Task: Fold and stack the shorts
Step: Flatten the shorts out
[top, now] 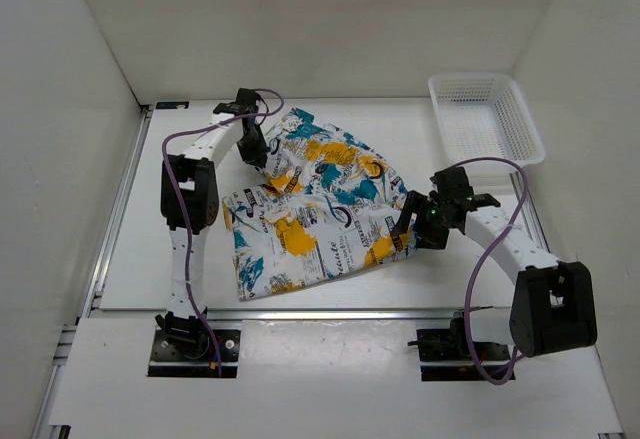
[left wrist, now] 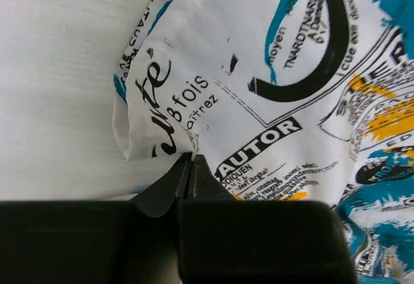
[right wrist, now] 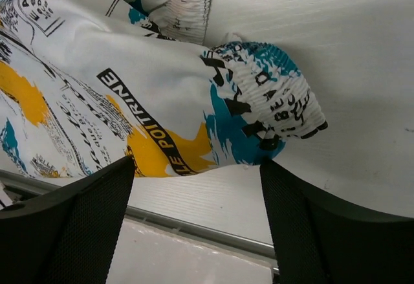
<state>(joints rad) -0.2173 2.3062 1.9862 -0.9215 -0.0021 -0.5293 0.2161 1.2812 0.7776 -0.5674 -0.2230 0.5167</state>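
Observation:
The printed shorts (top: 310, 209) lie spread and rumpled in the middle of the table. At their far left corner, my left gripper (top: 258, 154) is shut on the shorts. In the left wrist view the fingertips of the left gripper (left wrist: 193, 158) pinch a raised fold of the shorts (left wrist: 272, 70). My right gripper (top: 403, 231) stands open at the shorts' right edge. In the right wrist view the right gripper (right wrist: 196, 164) straddles the hem of the shorts (right wrist: 97, 57), just below the gathered waistband corner (right wrist: 268, 103), with bare table between its fingers.
A white mesh basket (top: 485, 114) stands at the back right corner. White walls enclose the table on three sides. A metal rail (right wrist: 194, 226) runs along the table's near edge just below the right gripper.

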